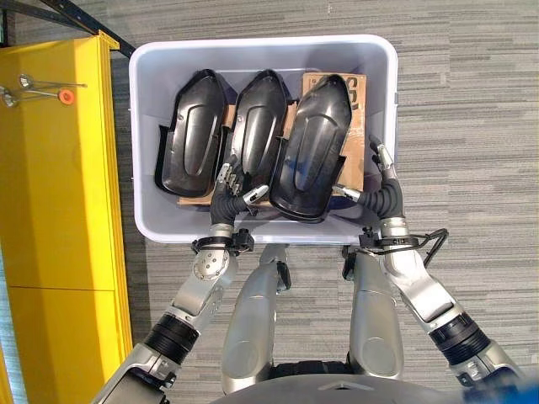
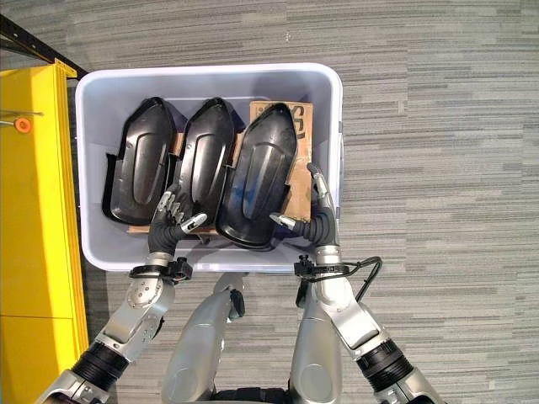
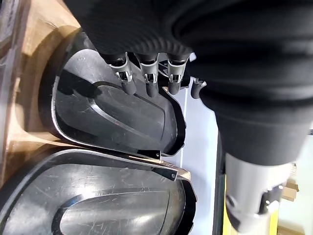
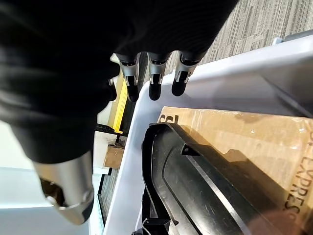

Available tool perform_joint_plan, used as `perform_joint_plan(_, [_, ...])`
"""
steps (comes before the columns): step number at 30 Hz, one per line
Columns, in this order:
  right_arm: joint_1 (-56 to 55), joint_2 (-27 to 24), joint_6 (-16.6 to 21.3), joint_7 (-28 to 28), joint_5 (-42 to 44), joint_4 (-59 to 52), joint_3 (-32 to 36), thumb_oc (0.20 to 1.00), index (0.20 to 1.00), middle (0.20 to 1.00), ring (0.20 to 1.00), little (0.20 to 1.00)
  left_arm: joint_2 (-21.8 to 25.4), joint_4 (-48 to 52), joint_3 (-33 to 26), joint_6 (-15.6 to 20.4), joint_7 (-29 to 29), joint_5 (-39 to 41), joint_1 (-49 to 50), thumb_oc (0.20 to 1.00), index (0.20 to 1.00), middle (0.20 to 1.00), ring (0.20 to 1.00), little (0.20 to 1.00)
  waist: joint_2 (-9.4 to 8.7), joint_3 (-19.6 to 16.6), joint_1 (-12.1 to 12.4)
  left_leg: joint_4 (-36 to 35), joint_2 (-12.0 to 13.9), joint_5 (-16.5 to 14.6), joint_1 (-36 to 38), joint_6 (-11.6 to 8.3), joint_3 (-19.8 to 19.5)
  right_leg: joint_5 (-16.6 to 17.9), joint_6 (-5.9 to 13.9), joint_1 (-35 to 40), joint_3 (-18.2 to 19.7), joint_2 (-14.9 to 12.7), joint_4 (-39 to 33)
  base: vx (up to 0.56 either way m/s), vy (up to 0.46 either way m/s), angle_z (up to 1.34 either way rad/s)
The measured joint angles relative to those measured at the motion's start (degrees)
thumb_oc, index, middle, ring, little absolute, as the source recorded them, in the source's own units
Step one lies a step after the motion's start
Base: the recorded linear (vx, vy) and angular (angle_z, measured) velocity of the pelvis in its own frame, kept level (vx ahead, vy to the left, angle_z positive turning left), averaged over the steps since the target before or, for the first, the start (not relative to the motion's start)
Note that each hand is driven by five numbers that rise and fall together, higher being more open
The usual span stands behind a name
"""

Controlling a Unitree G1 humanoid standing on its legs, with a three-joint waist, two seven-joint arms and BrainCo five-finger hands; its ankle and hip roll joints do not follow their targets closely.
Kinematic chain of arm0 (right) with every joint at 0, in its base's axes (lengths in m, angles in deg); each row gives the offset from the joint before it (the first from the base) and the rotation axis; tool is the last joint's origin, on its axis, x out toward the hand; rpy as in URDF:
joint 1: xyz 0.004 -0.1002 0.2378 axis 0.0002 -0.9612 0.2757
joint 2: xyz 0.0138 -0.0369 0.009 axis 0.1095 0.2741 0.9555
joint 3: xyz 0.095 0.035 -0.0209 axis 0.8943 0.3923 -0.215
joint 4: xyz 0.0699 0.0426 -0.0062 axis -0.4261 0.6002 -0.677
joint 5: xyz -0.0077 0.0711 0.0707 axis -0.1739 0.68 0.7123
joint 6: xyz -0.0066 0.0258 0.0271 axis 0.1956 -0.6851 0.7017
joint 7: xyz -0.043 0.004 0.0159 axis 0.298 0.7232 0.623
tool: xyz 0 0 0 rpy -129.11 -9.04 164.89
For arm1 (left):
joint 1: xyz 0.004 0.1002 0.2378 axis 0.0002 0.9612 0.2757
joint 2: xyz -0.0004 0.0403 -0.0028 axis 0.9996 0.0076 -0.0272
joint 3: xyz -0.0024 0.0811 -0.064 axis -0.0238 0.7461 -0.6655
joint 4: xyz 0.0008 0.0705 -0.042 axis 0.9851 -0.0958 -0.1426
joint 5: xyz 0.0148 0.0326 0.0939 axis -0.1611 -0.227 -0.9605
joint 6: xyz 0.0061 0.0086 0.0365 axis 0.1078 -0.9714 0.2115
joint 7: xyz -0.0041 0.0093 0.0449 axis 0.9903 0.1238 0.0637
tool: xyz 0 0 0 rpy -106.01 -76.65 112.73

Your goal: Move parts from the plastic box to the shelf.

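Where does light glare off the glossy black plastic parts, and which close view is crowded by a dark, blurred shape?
Left eye view: pale highlights streak the largest glossy black plastic part in the white plastic box. Left wrist view: bright sheen and fine scratches on a black part; the left hand cover looms dark and blurred. Right wrist view: the right hand cover likewise.

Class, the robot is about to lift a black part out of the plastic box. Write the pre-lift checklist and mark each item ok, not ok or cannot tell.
1. Three black parts lie in the plastic box: ok.
2. Left robot hand at the near end of the rightmost black part: ok.
3. Right robot hand beside that part's other edge: ok.
4. Fingers closed on the part: not ok, both hands look open.
5. Rightmost part overlaps the middle part; may drag: cannot tell.
6. Cardboard underneath stays put: cannot tell.
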Motion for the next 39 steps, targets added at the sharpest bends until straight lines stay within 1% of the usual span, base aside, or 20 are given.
perform_joint_plan(9, [-0.2,0.1,0.0,-0.1,0.2,0.1,-0.2,1.000,1.000,1.000,1.000,1.000,0.0,0.0,0.0,0.0,-0.2,0.0,0.0,1.000,1.000,1.000,1.000,1.000,-0.12,0.0,0.1,0.0,0.0,-0.1,0.0,-0.03,-0.1,0.0,0.03,0.1,0.0,0.0,0.0,0.02,0.001,0.00])
perform_joint_plan(14, [-0.2,0.2,0.0,-0.1,1.7,2.9,-0.4,1.000,1.000,1.000,1.000,1.000,0.0,0.0,0.0,0.0,-0.3,0.0,0.0,1.000,1.000,1.000,1.000,1.000,-0.12,0.0,0.2,-0.1,0.0,-0.1,0.0,-0.03,-0.1,0.0,0.03,0.1,0.0,0.0,0.0,0.00,0.000,0.00])
perform_joint_plan(21, [-0.1,2.2,-0.1,-0.1,4.5,6.5,-1.3,1.000,1.000,1.000,1.000,1.000,0.0,0.0,0.0,0.0,-0.3,0.0,0.0,1.000,1.000,1.000,1.000,1.000,-0.12,0.0,0.3,-0.1,0.0,-0.1,-0.1,-0.04,-0.1,0.0,0.03,0.1,0.0,0.0,-0.1,0.00,0.000,0.00])
perform_joint_plan(25, [0.2,2.4,-0.1,-0.2,6.3,8.5,-2.8,1.000,1.000,1.000,1.000,1.000,0.0,-0.1,0.1,0.0,-0.4,0.0,0.0,1.000,1.000,1.000,1.000,1.000,-0.10,0.0,0.4,-0.1,0.0,-0.1,-0.3,-0.04,-0.2,0.0,0.03,-0.1,-0.1,0.0,-0.1,0.00,0.000,0.00])
perform_joint_plan(31, [0.5,4.3,-0.3,-0.3,9.0,11.4,-3.6,1.000,1.000,1.000,1.000,1.000,0.1,-0.6,1.4,-0.1,-0.5,0.0,0.0,1.000,1.000,1.000,1.000,1.000,-0.05,0.0,0.7,0.0,0.0,-0.1,-1.0,-0.04,-0.3,0.0,0.03,-0.8,-0.1,0.0,-0.1,0.00,0.000,0.00])
perform_joint_plan(34, [1.1,4.8,-0.3,-0.3,9.6,13.2,-4.9,1.000,1.000,1.000,1.000,1.000,0.1,-0.6,2.0,-0.1,-0.6,0.1,0.0,1.000,1.000,1.000,1.000,1.000,0.02,0.1,0.9,-0.1,-0.1,-0.1,-1.1,-0.04,-0.3,0.0,0.04,-0.9,-0.1,0.0,-0.1,0.00,0.000,0.00])
perform_joint_plan(35, [1.5,5.6,-0.2,-0.3,10.4,14.1,-5.4,1.000,1.000,1.000,1.000,1.000,0.1,-0.6,2.0,-0.1,-0.6,0.1,0.0,1.000,1.000,1.000,1.000,1.000,0.07,0.1,1.0,-0.1,-0.1,-0.1,-1.1,-0.04,-0.3,0.0,0.04,-0.9,-0.1,0.0,-0.1,0.00,0.000,0.00])
perform_joint_plan(39, [3.1,6.6,-0.4,-0.2,11.4,16.3,-5.3,1.000,1.000,1.000,1.000,1.000,0.1,-0.6,2.0,-0.1,-0.7,0.4,0.0,1.000,1.000,1.000,1.000,1.000,0.44,0.3,1.1,-0.1,-0.1,-0.1,-1.1,-0.04,-0.3,0.0,0.04,-0.9,-0.1,-0.1,-0.1,0.00,0.000,0.00])
